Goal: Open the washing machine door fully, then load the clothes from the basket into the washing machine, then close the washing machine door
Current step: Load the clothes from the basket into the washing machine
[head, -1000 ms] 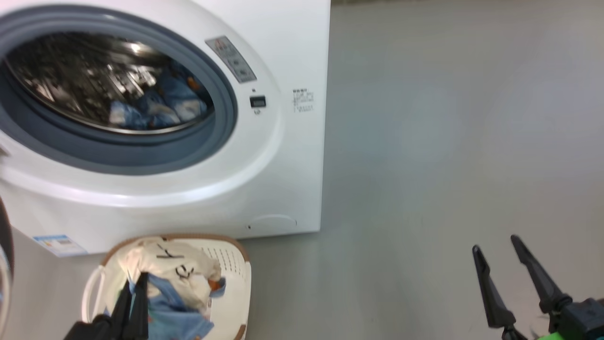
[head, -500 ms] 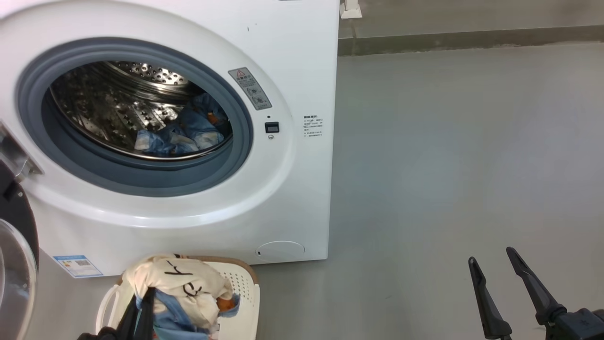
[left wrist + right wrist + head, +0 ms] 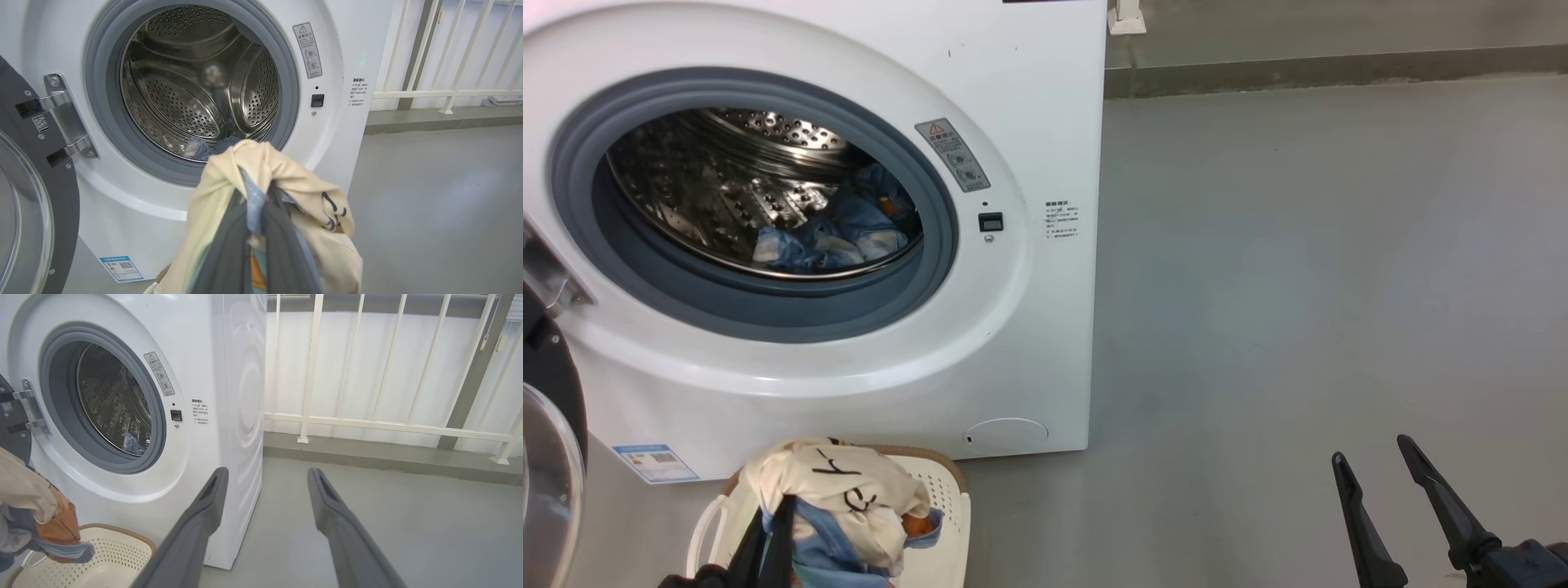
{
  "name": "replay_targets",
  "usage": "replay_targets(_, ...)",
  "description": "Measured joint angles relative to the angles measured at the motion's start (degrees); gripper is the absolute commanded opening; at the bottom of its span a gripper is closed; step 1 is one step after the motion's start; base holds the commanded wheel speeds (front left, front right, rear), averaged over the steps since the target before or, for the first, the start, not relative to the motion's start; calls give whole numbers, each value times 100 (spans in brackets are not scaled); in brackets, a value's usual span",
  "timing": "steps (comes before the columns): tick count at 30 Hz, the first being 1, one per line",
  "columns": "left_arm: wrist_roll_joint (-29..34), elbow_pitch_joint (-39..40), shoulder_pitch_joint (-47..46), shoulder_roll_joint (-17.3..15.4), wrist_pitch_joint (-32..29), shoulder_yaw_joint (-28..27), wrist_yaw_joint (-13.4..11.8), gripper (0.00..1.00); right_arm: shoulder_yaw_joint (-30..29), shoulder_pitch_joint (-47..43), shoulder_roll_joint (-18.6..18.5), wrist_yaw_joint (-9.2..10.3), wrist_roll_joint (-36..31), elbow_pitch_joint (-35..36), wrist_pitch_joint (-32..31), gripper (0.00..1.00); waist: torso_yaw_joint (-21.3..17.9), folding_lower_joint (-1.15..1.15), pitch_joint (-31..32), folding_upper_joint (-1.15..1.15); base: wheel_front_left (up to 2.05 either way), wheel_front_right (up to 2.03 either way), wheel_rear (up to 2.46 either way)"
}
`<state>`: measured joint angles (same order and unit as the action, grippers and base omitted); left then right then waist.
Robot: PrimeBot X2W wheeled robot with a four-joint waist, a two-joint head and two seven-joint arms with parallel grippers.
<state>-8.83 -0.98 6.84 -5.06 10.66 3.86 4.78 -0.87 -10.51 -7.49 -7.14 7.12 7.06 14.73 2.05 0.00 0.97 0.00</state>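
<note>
The washing machine [image 3: 1045, 122] stands with its washing machine door [image 3: 547, 425] swung open at the left, glass porthole [image 3: 20, 220] facing me. Blue clothes [image 3: 849, 229] lie in the steel drum [image 3: 184, 90]. My left gripper [image 3: 772, 510] is shut on a bundle of clothes [image 3: 849, 490], cream with light blue and orange, hanging just above the basket [image 3: 947, 498]. In the left wrist view that bundle [image 3: 294, 179] hangs in front of the drum opening, light blue cloth pinched between the fingers [image 3: 229, 245]. My right gripper [image 3: 1372, 453] hovers open and empty over the floor at the right.
Grey floor [image 3: 1298, 286] stretches to the right of the machine. A white railing [image 3: 367, 424] on a low kerb [image 3: 1339, 69] runs behind. The door hinge [image 3: 61, 118] sits on the machine's left. A round service flap [image 3: 1006, 433] and a blue label [image 3: 654, 461] mark its lower front.
The head camera has tilted up, so the whole picture shifted down. The left gripper has stayed shut on the bundle, which sits slightly higher over the basket. The right gripper has stayed open.
</note>
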Motion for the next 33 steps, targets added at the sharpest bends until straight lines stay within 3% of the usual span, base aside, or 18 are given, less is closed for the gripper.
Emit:
replay_targets(17,-104,-278,-239,-44,1,-7,-52,0,19,1,-20,0,1,14,0,100,-34,0,-105,0,0,0,0)
replay_targets(26,-296,-956,-1228,-40,9,-81,-59,0,-11,31,-49,0,10,132,0,100,-117,0,-475,0,0,0,0)
replay_targets(33,-522,-1874,-2518,-59,78,-281,-59,0,-108,392,-101,0,41,234,0,100,-212,1,-996,0,0,0,0)
